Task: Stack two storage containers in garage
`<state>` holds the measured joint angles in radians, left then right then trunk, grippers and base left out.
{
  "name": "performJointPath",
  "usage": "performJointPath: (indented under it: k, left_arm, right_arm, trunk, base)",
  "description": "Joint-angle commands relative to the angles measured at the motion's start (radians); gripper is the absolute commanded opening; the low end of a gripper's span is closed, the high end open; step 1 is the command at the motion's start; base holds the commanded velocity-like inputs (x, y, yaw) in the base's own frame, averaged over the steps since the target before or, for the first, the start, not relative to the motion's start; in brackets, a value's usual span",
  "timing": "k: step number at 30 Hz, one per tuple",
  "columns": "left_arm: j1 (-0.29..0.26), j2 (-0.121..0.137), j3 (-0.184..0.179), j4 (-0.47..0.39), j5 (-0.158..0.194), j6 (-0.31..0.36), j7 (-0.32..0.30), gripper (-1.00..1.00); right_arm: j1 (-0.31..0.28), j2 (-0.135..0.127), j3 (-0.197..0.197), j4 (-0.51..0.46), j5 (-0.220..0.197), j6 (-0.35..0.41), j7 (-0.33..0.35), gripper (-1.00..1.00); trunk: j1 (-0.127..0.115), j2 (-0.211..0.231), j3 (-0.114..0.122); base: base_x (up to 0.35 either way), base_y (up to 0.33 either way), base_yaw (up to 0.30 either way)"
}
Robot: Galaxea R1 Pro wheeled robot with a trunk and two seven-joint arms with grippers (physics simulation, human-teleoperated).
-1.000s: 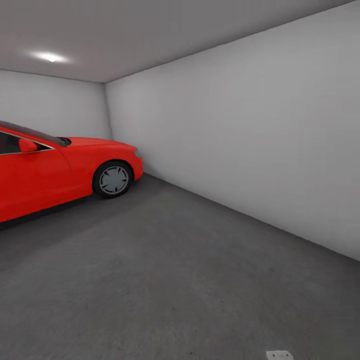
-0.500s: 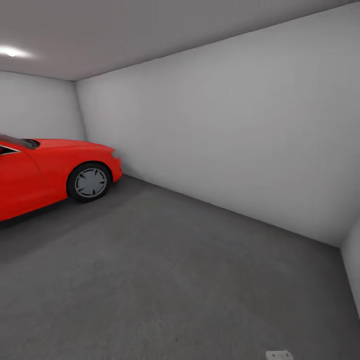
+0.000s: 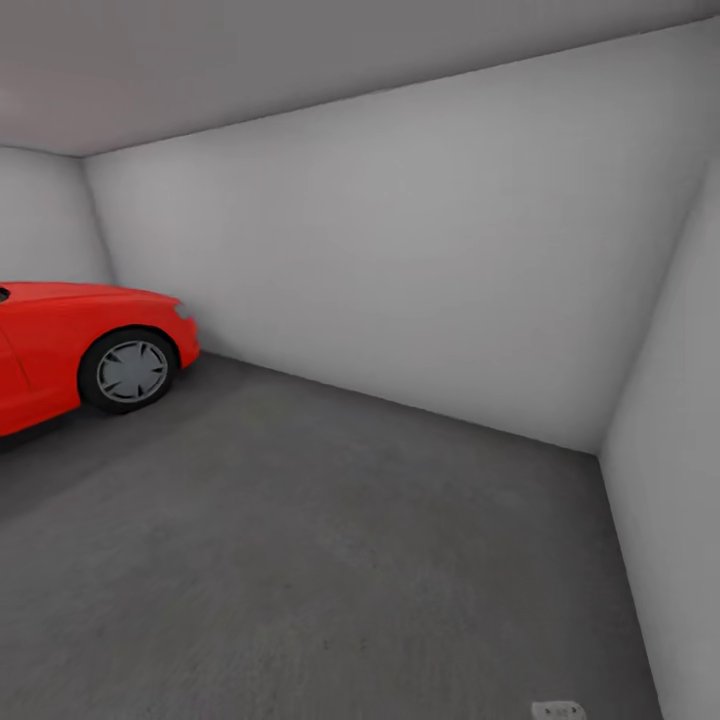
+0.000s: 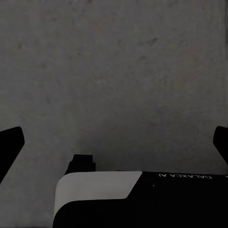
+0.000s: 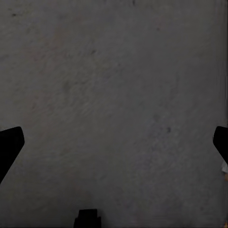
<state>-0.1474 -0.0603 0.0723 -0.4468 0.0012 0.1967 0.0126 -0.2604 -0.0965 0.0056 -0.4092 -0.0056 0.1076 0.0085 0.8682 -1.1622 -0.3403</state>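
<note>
I am in the garage, a bare room with pale grey walls (image 3: 400,260). The dark grey concrete floor (image 3: 330,560) spreads out ahead of me. The two storage containers are out of view. In the left wrist view my left gripper (image 4: 114,142) is open, its dark fingertips (image 4: 9,145) wide apart over bare concrete. My right gripper (image 5: 114,142) is open too, its fingertips (image 5: 9,142) spread above the same rough floor, nothing between them.
A red car (image 3: 70,340) stands at the left, its front wheel (image 3: 130,372) on the concrete. A second wall (image 3: 680,480) closes the room on the right, meeting the far wall in a corner. A black-and-white part of my own body (image 4: 118,199) lies below the left gripper.
The head view has swung to the right: the car has slid toward the left edge, the ceiling lamp has left the picture and the right corner has come in. That is the camera moving.
</note>
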Motion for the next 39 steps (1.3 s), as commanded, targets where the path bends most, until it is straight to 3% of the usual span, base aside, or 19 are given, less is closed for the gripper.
performJointPath:
  k: [1,27,39]
  left_arm:
    - [0.000,-0.001,0.005,-0.003,0.000,0.006,0.000,1.00]
    - [0.000,-0.002,0.008,-0.003,0.000,0.006,0.000,1.00]
    - [0.000,-0.001,0.009,-0.003,0.000,0.003,0.001,1.00]
  right_arm:
    - [0.000,0.000,0.001,-0.002,-0.001,0.006,0.001,1.00]
    - [0.000,0.000,0.001,-0.002,-0.001,0.003,0.001,1.00]
    - [0.000,0.000,0.001,0.035,-0.001,-0.075,0.001,1.00]
  trunk:
    - [0.000,-0.001,-0.001]
    - [0.000,-0.001,-0.001]
    - [0.000,-0.001,-0.001]
  base:
    - [-0.072,0.016,-0.275]
    - [-0.006,0.001,-0.275]
    - [0.000,0.000,-0.277]
